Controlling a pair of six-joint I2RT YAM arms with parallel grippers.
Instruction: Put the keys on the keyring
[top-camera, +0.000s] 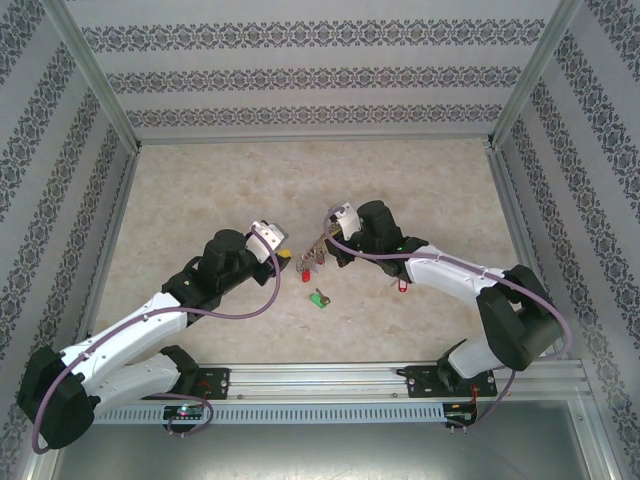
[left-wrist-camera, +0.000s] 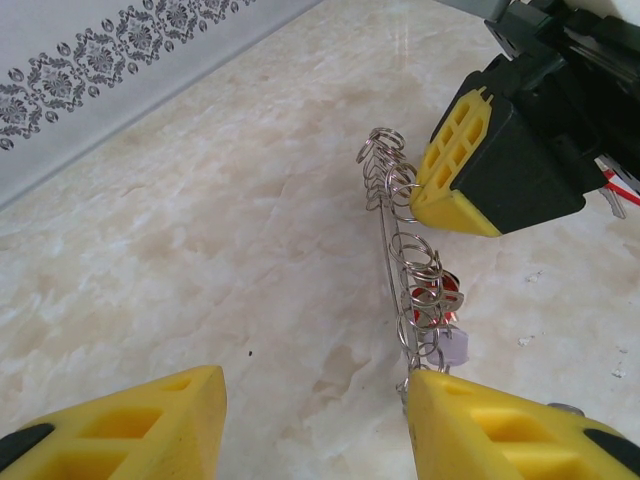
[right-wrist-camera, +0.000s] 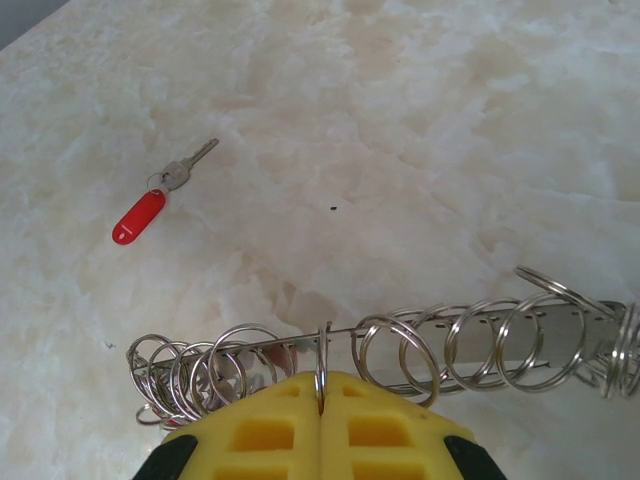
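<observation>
Above marbled tabletop (right-wrist-camera: 400, 120), right claw (right-wrist-camera: 322, 388) pinches thin silver wire keyring (right-wrist-camera: 470, 335); left claw (left-wrist-camera: 315, 385) gapes.

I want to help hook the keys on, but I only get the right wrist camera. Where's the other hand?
Observer: The left gripper is open, with one finger close beside the keyring at the end away from your fingers.
Operator: Is there another key besides my red key?
Observer: Yes, a green-tagged key lies on the table, nearer the arm bases than the keyring.
Operator: Is anything hanging on the ring?
Observer: Red tags and a pale tag hang near the left gripper's end.
</observation>
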